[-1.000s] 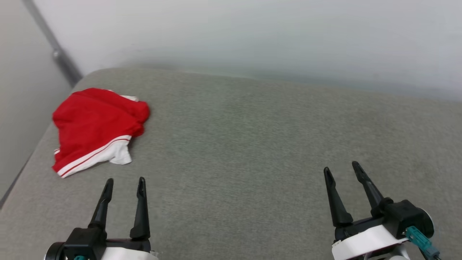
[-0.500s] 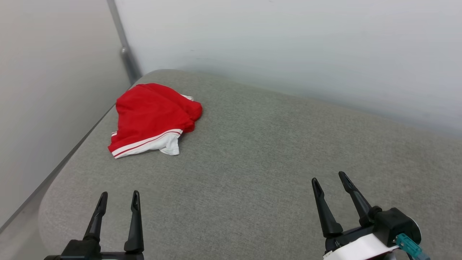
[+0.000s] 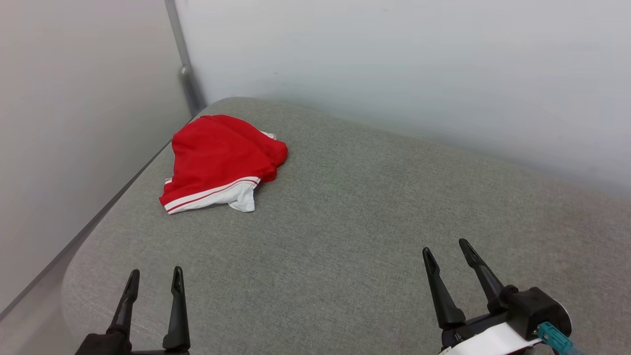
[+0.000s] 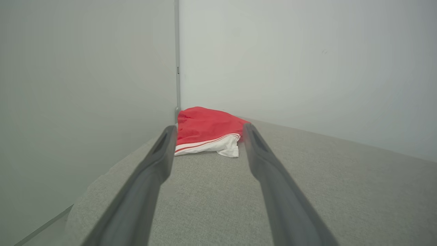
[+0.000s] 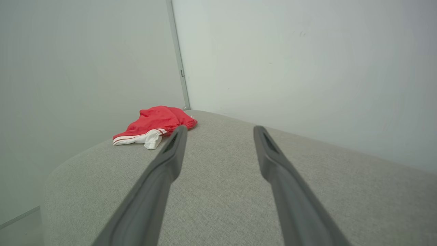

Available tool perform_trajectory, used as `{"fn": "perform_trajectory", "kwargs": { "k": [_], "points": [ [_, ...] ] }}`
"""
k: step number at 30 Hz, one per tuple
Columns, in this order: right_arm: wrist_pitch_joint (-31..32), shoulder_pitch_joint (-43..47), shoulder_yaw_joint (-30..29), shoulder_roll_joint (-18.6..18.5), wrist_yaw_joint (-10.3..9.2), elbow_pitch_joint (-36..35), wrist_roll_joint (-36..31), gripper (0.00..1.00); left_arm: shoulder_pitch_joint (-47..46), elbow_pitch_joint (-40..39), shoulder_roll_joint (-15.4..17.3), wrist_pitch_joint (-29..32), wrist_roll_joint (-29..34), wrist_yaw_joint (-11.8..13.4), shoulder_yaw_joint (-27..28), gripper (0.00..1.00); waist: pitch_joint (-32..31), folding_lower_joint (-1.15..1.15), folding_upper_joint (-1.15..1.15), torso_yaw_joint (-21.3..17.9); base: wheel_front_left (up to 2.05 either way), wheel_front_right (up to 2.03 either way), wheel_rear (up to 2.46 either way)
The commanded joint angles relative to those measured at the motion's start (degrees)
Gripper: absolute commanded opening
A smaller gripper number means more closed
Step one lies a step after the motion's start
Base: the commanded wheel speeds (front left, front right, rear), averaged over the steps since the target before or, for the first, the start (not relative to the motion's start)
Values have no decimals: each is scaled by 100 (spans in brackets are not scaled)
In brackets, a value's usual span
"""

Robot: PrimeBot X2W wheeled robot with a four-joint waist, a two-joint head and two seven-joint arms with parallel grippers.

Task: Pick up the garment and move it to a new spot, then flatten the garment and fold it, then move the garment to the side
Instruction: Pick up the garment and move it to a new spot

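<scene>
Your left gripper [image 3: 155, 272] hangs over the near left corner of the grey cushion [image 3: 345, 222]. Its two fingers are spread wide, and nothing is between them. The red shirt [image 3: 222, 153] lies in a bunched-up heap at the far left corner of the cushion, close to the left edge. Its white striped trim faces you. It is well apart from both grippers. Your right gripper [image 3: 444, 247] is over the near right part of the cushion, fingers wide too, holding nothing.
</scene>
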Motion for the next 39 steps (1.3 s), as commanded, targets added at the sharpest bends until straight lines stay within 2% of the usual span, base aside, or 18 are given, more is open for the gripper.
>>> {"fn": "perform_trajectory", "kwargs": {
  "k": [1, 7, 15, 19, 22, 24, 25, 27, 28, 31, 35, 39],
  "points": [
    [-14, 16, -5, 5, -2, 11, 0, 100, 65, 51, -9, -16, -57, -10, -27, 100, 15, 0, 0, -9, 0, 0, 0],
    [-14, -133, -32, 5, -2, -81, -195, 100, -205, 158, -7, -16, -301, -57, 10, 100, 362, 0, 0, -130, 0, 0, 0],
    [-14, -502, -180, 1, -3, -238, -712, 100, -1056, 587, 35, -16, -318, -182, 31, 100, 1280, 0, 0, -343, 0, 0, 0],
    [-14, -740, -277, -98, -2, -369, -907, 100, -1931, 1302, 552, 3, -544, -247, 32, 100, 1848, 0, 0, -539, 0, 0, 0],
    [-14, -815, -379, -212, -3, -432, -980, 100, -2698, 1711, 1069, 444, -955, -259, -19, 100, 2221, 0, 0, -665, 0, 0, 0],
    [-14, -875, -392, -284, -2, -508, -1019, 100, -3178, 1997, 1532, 853, -1411, -260, -227, 100, 2476, 0, 0, -764, 0, 0, 0],
    [-13, -899, -438, -364, -2, -573, -1039, 100, -3669, 2210, 1949, 1380, -2021, -262, -415, 100, 2697, 0, 0, -846, 0, 0, 0],
    [-14, -944, -497, -450, -3, -646, -1053, 100, -4090, 2370, 2447, 1995, -2534, -263, -617, 100, 2903, 0, 0, -932, 0, 0, 0],
    [-14, -944, -497, -450, -3, -646, -1053, 100, -4090, 2370, 2447, 1995, -2534, -263, -617, 100, 2903, 0, 0, -932, 0, 0, 0],
    [-14, -1003, -571, -520, -2, -784, -1075, 100, -4637, 2605, 3045, 2906, -3234, -264, -864, 100, 3203, 0, 0, -1069, 0, 0, 0],
    [-14, -1064, -674, -603, -3, -929, -1088, 100, -5324, 2860, 3617, 3897, -3900, -264, -1112, 100, 3550, 0, 0, -1201, 0, 0, 0],
    [-12, -1091, -717, -588, -4, -1020, -1110, 100, -5869, 3189, 3836, 4658, -4484, -264, -1233, 100, 3839, 0, 0, -1345, 0, 0, 0]
  ]
}}
